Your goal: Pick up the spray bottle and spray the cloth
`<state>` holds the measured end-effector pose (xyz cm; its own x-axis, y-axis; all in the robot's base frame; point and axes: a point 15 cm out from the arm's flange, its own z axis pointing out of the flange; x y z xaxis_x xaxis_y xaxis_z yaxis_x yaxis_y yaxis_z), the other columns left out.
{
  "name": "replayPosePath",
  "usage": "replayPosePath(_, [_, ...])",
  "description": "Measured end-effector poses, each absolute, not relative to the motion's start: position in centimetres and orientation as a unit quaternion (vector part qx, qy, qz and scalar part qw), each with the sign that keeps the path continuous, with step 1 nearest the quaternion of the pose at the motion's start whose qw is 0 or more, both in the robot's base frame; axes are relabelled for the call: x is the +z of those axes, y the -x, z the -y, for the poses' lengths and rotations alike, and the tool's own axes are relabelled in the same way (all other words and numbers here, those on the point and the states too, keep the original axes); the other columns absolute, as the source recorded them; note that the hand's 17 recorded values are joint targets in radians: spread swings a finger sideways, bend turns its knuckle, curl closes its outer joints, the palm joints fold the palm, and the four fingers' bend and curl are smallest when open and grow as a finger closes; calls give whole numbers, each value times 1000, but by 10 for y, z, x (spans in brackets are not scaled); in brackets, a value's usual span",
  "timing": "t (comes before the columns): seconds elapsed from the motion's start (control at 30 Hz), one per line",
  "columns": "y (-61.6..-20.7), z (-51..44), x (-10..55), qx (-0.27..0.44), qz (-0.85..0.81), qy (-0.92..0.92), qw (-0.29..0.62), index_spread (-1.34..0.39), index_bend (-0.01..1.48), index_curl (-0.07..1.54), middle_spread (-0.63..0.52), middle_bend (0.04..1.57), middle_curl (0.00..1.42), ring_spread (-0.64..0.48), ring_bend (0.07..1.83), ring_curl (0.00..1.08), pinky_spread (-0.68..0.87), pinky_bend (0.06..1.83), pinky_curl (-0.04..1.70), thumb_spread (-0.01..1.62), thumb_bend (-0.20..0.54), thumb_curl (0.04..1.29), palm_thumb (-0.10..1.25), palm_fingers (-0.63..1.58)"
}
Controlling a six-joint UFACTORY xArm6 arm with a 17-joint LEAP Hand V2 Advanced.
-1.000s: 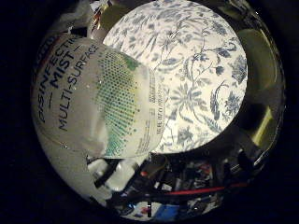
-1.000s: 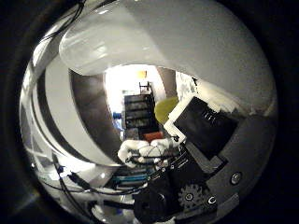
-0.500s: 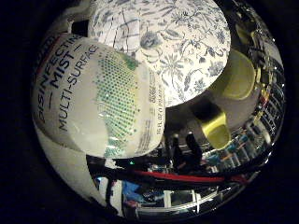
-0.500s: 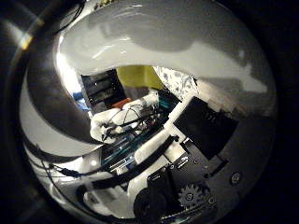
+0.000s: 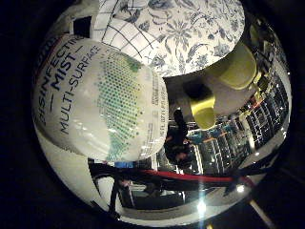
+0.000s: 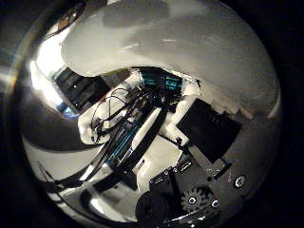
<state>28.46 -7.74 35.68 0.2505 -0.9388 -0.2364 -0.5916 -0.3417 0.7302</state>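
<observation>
Robot hand [image 6: 190, 156] is wrapped around the spray bottle [image 5: 100, 100], its white and black parts crowding the lower right of the thumb side view, with the bottle's pale curved body arching across the top there. From the little finger side, the labelled bottle fills the left, tight against the palm. Behind it, upper right, sits the checked cloth [image 5: 190, 33] on the flower-patterned tabletop, a yellow-green chair [image 5: 233, 71] beyond.
</observation>
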Motion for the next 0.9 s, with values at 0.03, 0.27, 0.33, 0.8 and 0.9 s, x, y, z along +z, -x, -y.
replayPosePath(0.03, [-282,76,353,-340,512,-743,265,-223,1113,729,-87,1367,586,-159,1471,579,-210,1048,1196,889,-17,793,999,1196])
replayPosePath(0.27, [-280,65,336,-348,518,-722,299,-230,1103,735,-87,1369,586,-164,1474,579,-226,1046,1200,920,-14,780,1005,1195])
replayPosePath(0.33, [-282,61,331,-349,516,-721,305,-231,1101,737,-87,1369,585,-167,1475,579,-229,1046,1200,926,-14,775,1010,1195])
replayPosePath(0.8, [-286,7,337,-392,494,-748,207,-232,1084,745,-87,1368,584,-169,1474,577,-243,1042,1204,934,-16,753,1020,1197])
replayPosePath(0.9, [-285,-29,349,-413,475,-763,148,-232,1082,746,-87,1368,584,-169,1474,577,-245,1041,1205,933,-14,752,1025,1197])
